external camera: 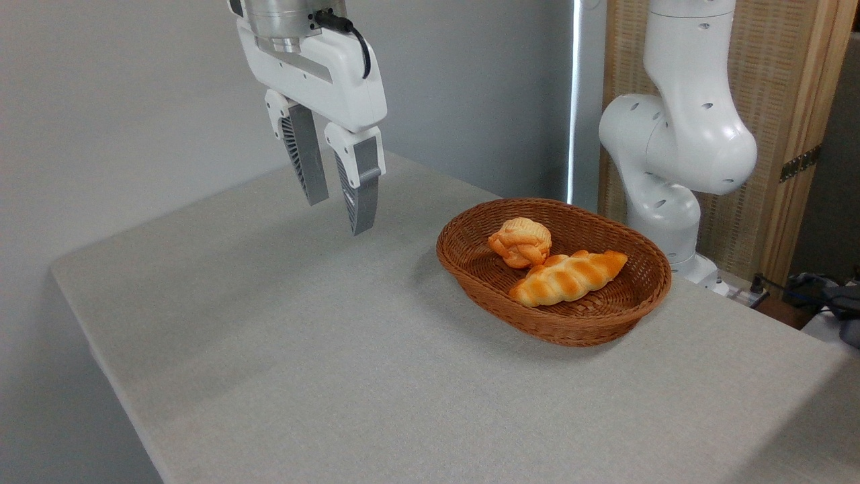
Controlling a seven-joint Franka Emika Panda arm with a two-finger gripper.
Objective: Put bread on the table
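Observation:
The bread [521, 242], a small knotted pale orange bun, lies inside the brown wicker basket [470, 269] at its far side, touching a longer braided golden loaf [568, 277]. The basket stands on the light grey table [302, 349], right of centre. My gripper [339, 214] hangs above the table, well to the left of the basket and apart from it. Its two grey ribbed fingers [361, 188] point down with a clear gap between them and nothing held.
The arm's white base and lower links [672, 148] rise behind the basket at the right. A wooden panel [793, 101] stands behind them. Cables and dark objects [826, 296] lie off the table's right edge. The table's left edge and rounded corner [64, 269] drop away.

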